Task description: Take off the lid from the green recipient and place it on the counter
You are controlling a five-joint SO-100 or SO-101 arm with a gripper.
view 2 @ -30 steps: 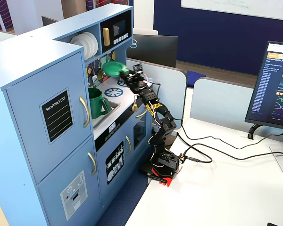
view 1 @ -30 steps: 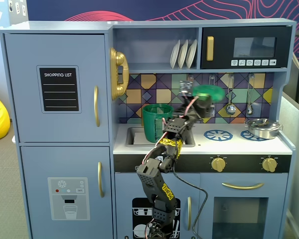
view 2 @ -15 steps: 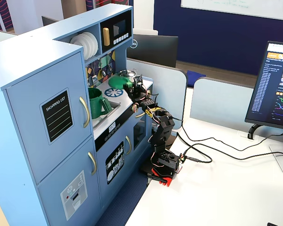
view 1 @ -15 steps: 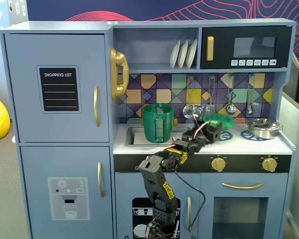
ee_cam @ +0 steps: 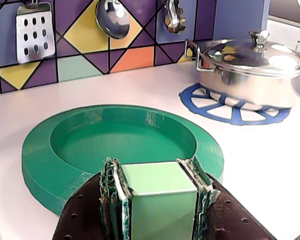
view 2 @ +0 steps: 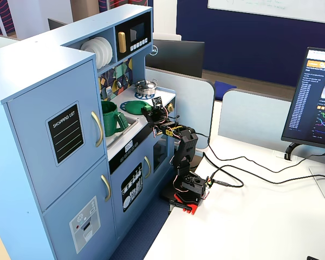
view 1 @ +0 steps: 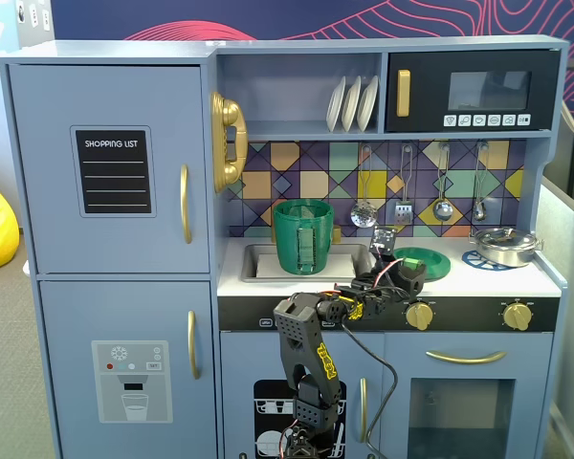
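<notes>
The lid (ee_cam: 65, 150) is a dark-green disc with a raised rim, lying flat and low on the white counter (ee_cam: 270, 155). I cannot tell if it touches the surface. My gripper (ee_cam: 157, 172) is shut on the lid's light-green handle block (ee_cam: 160, 200), one finger on each side. In a fixed view the lid (view 1: 423, 262) sits right of the sink, with the gripper (view 1: 400, 277) at its near edge. The green recipient (view 1: 303, 235) stands open-topped in the sink, to the left. In another fixed view the lid (view 2: 131, 106) lies between the recipient (view 2: 110, 119) and the silver pot.
A silver pot (ee_cam: 255, 67) with its own lid stands on a blue burner ring (ee_cam: 225, 107) just right of the green lid. Utensils (ee_cam: 34, 31) hang on the tiled back wall. The sink (view 1: 258, 260) lies left; a desk with cables (view 2: 244, 179) is behind the arm.
The arm has swung the lid from high near the backsplash down and to the right, onto the counter level beside the sink. The recipient has stayed put.
</notes>
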